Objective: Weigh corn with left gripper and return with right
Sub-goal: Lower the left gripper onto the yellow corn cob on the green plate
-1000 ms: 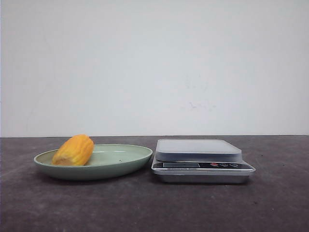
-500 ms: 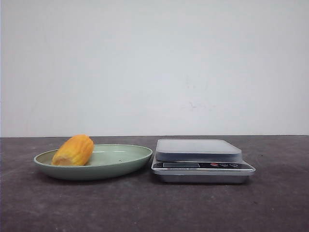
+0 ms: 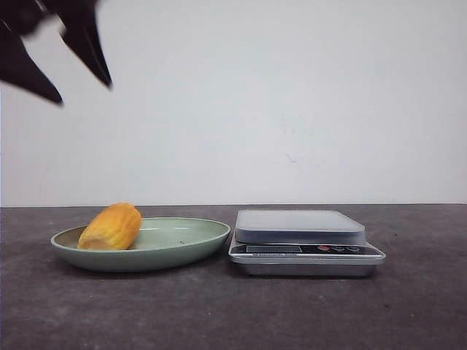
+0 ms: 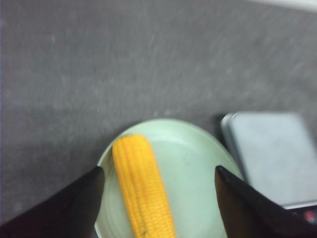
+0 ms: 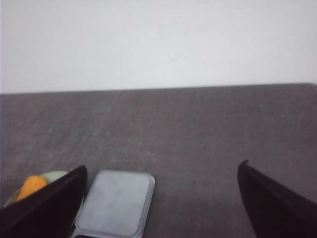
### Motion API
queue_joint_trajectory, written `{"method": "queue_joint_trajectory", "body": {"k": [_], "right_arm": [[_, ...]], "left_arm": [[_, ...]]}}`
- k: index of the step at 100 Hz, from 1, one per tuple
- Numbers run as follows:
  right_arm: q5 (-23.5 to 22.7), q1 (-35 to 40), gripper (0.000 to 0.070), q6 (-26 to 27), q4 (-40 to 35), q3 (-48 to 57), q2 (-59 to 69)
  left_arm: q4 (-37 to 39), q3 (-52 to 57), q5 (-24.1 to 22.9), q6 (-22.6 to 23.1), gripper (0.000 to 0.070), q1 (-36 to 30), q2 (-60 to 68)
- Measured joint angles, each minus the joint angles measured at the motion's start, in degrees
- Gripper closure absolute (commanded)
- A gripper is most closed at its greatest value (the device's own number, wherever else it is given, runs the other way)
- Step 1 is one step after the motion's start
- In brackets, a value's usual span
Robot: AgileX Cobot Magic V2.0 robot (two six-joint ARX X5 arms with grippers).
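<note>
Even, soft light fills the front view, bright on the white wall, with only faint shadows under the dish [image 3: 146, 255] and scale [image 3: 306, 251]. The left gripper [image 3: 55, 55] shows as a dark, motion-blurred silhouette. Both wrist views are soft and hazy; the corn [image 4: 143, 191] looks slightly overexposed.

The left claw [image 3: 73, 86] hangs high at the upper left of the front view, its two dark fingers spread wide and pointing down, holding nothing. In the right wrist view the right claw [image 5: 161, 198] also has its fingers wide apart with nothing between them
</note>
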Motion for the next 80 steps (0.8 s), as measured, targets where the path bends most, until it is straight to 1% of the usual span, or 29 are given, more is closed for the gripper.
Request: {"method": "queue_joint_trajectory", "body": {"k": [10,35,64,80], "right_arm": [[0.0,0.0,0.0083,-0.1,-0.2,0.0,0.0],[0.0,0.0,0.0083,-0.9,-0.9,0.0,-0.2],[0.0,0.0,0.0083,-1.3,-1.1,0.0,-0.2],[0.0,0.0,0.0083,-1.3,-1.1,0.0,-0.2]], "left_arm": [[0.5,0.0,-1.5,0.2,0.0269,-1.5,5.4],[2.0,0.0,-2.0,0.3,0.0265,-2.2,15.1],[2.7,0.0,-2.1,0.3,0.0266,-2.9,19.7],[2.8,0.0,-3.3,0.1,0.0266,-3.7,21.0]]}}
